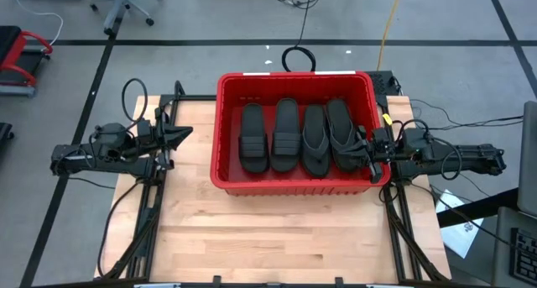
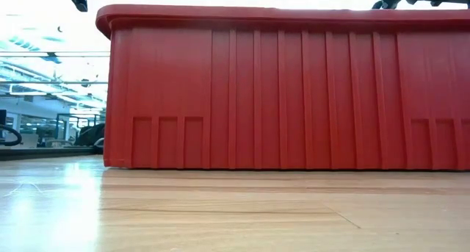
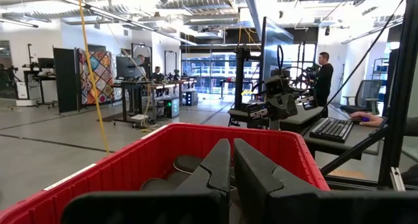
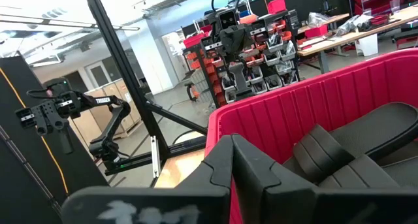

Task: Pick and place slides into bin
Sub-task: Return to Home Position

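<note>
The red bin [image 1: 220, 130] stands on the far half of the wooden table and fills the low view with its wall [image 2: 294, 98]. Several black slides lie side by side in it, toes toward the near edge: two with wide straps [image 1: 254, 138] [image 1: 284, 135] and two thong ones [image 1: 315, 139] [image 1: 341, 133]. My left gripper [image 1: 186, 133] hovers level just left of the bin, shut and holding nothing, its fingers [image 3: 222, 160] pointing over the rim. My right gripper [image 1: 362, 145] hovers shut at the bin's right wall, over the rim [image 4: 274, 103].
Bare wooden tabletop [image 1: 285, 238] stretches from the bin to the near edge. A black cable loop [image 1: 298, 60] lies on the floor behind the bin. People stand and sit at desks [image 3: 323, 67] in the room beyond.
</note>
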